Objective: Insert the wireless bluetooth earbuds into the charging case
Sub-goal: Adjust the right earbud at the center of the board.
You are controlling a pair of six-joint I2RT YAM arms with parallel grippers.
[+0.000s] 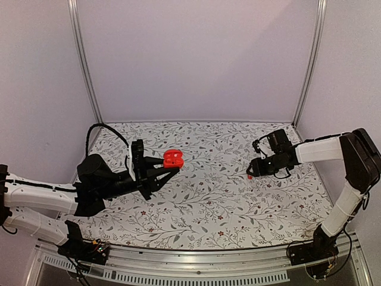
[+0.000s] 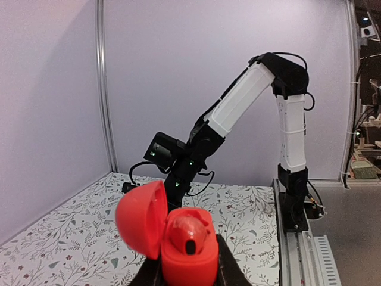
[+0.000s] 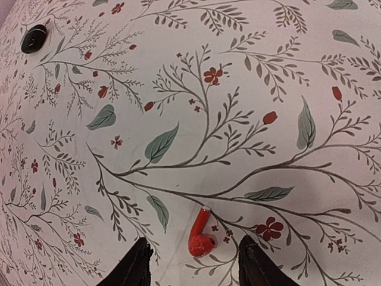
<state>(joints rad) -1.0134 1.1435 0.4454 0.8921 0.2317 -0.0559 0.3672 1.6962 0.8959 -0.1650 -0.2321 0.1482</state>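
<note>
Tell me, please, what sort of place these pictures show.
Probably a robot test booth, not a home: plain pale lilac walls with metal corner posts, a floral-patterned table cover, and an aluminium mounting rail along the near edge.

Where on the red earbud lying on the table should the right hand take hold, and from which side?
Probably at a slant from above, reaching in from the right, closing on the rounded head of the red earbud: it lies flat, with its stem pointing away, and the open right hand straddles it.
</note>
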